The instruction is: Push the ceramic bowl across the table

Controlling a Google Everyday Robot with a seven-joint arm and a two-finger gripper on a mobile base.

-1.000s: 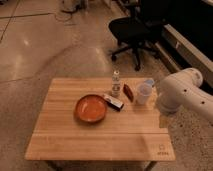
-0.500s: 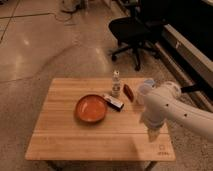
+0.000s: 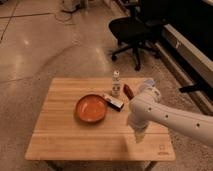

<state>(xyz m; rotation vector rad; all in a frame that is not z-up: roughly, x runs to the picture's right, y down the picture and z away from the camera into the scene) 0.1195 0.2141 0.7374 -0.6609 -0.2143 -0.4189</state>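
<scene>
The ceramic bowl (image 3: 91,108) is round, shallow, orange-brown and glossy. It sits left of the middle of the light wooden table (image 3: 65,137). My white arm reaches in from the right over the table's right part. The gripper (image 3: 139,135) hangs at its end, pointing down over the front right of the tabletop. It is to the right of the bowl and apart from it, and holds nothing that I can see.
A small clear bottle (image 3: 116,82) stands behind the bowl. A flat box (image 3: 114,101) lies by the bowl's right rim and a brown packet (image 3: 128,91) lies further right. A translucent cup (image 3: 148,82) peeks from behind the arm. A black office chair (image 3: 132,30) stands beyond the table.
My arm has swung left and forward from the table's right edge, lowering the gripper over the front right of the tabletop. The bowl has not moved.
</scene>
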